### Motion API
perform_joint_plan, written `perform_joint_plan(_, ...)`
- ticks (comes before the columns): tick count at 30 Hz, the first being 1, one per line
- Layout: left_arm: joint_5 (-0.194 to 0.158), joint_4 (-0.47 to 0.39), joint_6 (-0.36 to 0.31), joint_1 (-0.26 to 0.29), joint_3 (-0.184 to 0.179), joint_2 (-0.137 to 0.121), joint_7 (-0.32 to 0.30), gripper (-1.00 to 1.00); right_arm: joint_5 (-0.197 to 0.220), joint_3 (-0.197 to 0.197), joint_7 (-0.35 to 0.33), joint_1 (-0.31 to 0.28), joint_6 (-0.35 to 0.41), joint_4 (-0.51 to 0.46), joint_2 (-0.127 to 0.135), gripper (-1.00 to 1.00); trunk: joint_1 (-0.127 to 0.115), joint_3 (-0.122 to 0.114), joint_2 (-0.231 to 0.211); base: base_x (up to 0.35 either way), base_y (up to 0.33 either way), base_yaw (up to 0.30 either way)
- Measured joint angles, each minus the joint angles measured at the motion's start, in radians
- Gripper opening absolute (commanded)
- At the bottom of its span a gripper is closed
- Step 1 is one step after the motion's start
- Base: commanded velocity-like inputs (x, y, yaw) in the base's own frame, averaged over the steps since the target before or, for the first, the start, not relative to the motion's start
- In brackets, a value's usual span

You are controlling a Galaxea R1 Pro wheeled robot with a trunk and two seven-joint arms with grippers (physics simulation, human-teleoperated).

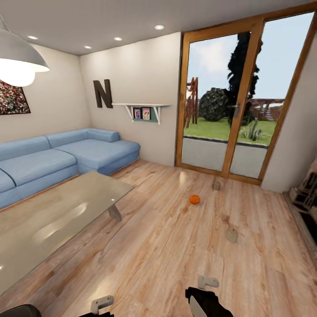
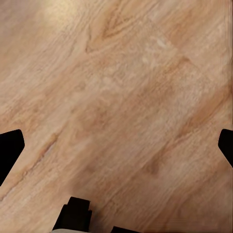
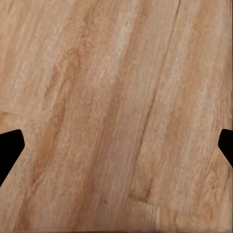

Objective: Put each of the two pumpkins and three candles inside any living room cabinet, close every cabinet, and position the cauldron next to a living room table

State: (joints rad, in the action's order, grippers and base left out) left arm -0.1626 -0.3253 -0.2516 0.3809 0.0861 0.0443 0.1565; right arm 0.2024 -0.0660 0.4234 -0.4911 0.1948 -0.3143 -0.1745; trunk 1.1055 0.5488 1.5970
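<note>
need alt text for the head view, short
A living room with a wood floor where one orange pumpkin and two tan-grey candles lie loose, apart from each other, before the glass patio door. A glossy coffee table and a blue sofa stand at the left.
</note>
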Motion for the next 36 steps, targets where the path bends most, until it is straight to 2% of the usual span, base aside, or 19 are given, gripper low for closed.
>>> perform_joint_plan(36, 0.000, 0.000, 0.001, 0.001, 0.000, 0.000, 0.000, 1.00, 0.000, 0.000, 0.000, 0.000, 0.000, 0.001, 0.000, 1.00, 0.000, 0.000, 0.000, -0.008, 0.000, -0.285)
